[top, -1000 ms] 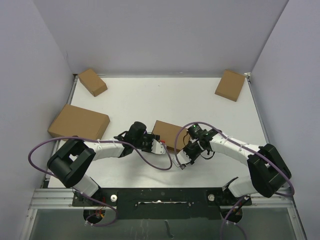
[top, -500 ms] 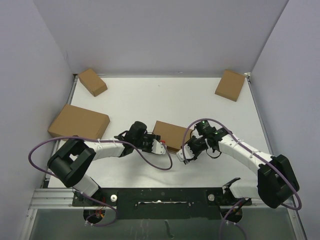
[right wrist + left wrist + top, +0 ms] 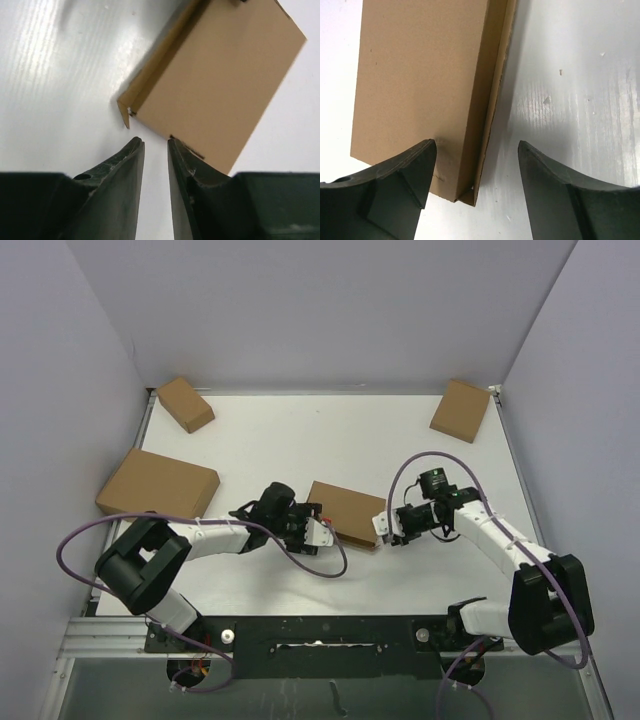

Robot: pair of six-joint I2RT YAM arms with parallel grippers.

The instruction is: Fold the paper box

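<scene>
The paper box lies closed and flat at the table's middle. It also shows in the left wrist view and the right wrist view. My left gripper is open at the box's near left corner. In its wrist view one finger sits over the lid and the other over the table, straddling the side wall. My right gripper is at the box's near right corner. In its wrist view the jaws stand almost together with a thin gap, holding nothing, just short of the box edge.
Three other closed brown boxes lie on the table: a large one at the left edge, a small one at the back left and one at the back right. Grey walls enclose the table on three sides.
My right arm has swung outward; its gripper moved from in front of the box's near edge to its right corner. My left gripper has barely moved.
</scene>
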